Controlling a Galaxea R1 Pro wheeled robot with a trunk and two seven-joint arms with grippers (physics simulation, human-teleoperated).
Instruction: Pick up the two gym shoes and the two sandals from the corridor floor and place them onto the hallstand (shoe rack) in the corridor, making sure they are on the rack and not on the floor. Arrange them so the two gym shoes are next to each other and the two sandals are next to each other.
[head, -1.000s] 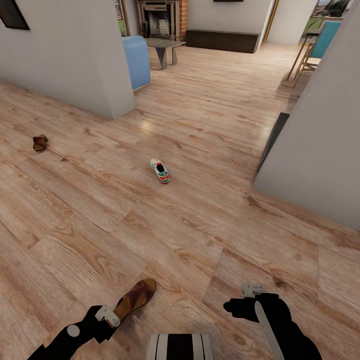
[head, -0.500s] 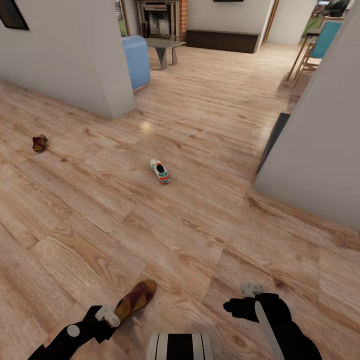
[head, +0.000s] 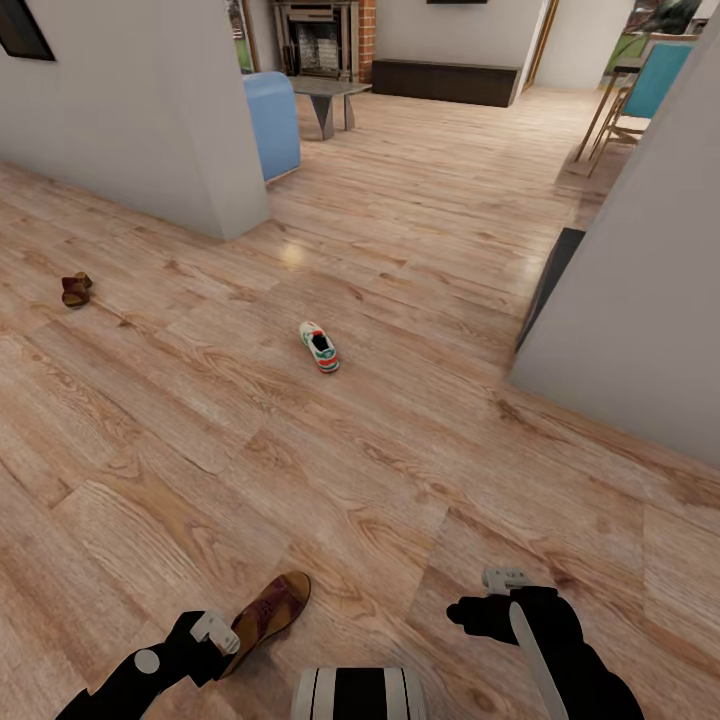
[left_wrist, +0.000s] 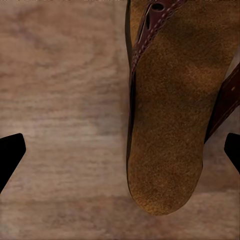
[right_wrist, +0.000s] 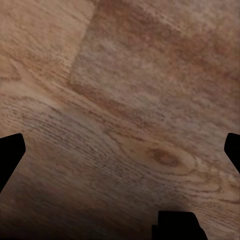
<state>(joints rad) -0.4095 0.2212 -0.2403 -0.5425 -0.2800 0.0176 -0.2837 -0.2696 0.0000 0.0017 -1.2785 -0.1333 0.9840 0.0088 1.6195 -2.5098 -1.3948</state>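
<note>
Lying far left on the corridor floor (head: 400, 300), near the wall, a brown sandal (head: 75, 290) is being left untouched, well apart from everything else. Nearer the robot, the left claw (head: 213, 632) is being held low just beside the second sandal (head: 268, 608), which is resting flat on the planks. In the left wrist view this sandal's tan insole (left_wrist: 170, 125) is being framed between the two dark fingertips (left_wrist: 10, 152), which are being kept spread wide, so the claw is released and nothing is being gripped. The placing is judged to be a line-up for a pick: the sandal is being straddled along its length, though it is sitting off toward one finger, so some centring is probably being needed before closing.

Toward the middle of the floor, one gym shoe (head: 320, 346) is being left alone, white with green stripe and red-orange patch, well apart from both sandals. The second gym shoe is not being made out.

On the right, the right claw (head: 505, 580) is being held idle above bare planks; its fingertips (right_wrist: 11, 155) are being seen far apart in the right wrist view, so it is released and empty, presumably kept clear while the left arm is working.

Nothing is judged to be racked yet.
</note>
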